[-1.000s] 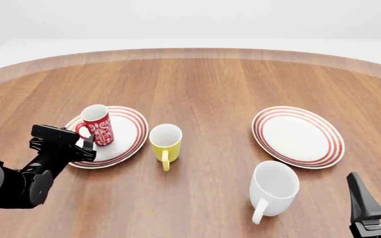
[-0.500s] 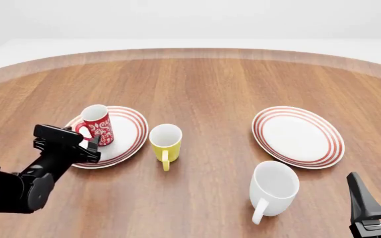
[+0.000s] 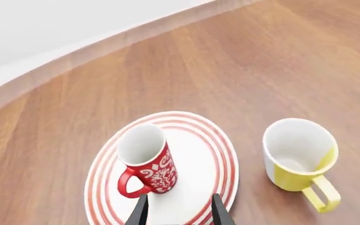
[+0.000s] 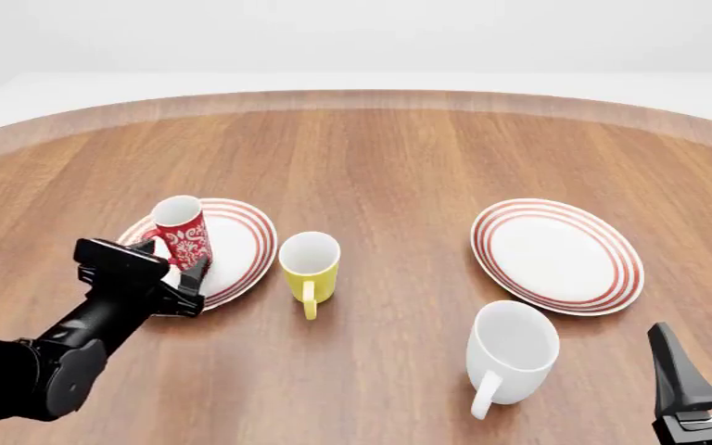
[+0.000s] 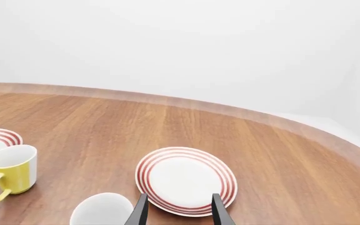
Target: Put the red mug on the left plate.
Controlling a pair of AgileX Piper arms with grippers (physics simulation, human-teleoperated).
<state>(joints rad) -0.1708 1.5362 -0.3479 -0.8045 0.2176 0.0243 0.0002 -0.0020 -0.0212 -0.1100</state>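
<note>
The red mug (image 4: 183, 233) stands upright on the left plate (image 4: 238, 243), toward the rim farthest from the yellow mug (image 4: 308, 268). The left gripper (image 3: 178, 213) is spread open just short of the mug, touching nothing. The right gripper (image 5: 177, 211) is also open, far from the mug. The mug looks rigid, glazed and likely slippery, tall enough to tip; its handle (image 3: 129, 181) or mid-body offers the surest hold.

- The red mug (image 3: 145, 160) stands upright on the left plate (image 3: 221, 154), its handle towards the left.
- The left gripper (image 3: 178, 211) has its fingertips spread over the plate's near edge, holding nothing.
- A yellow mug (image 3: 299, 159) sits on the wooden table (image 3: 261, 61) beside the plate.
</note>
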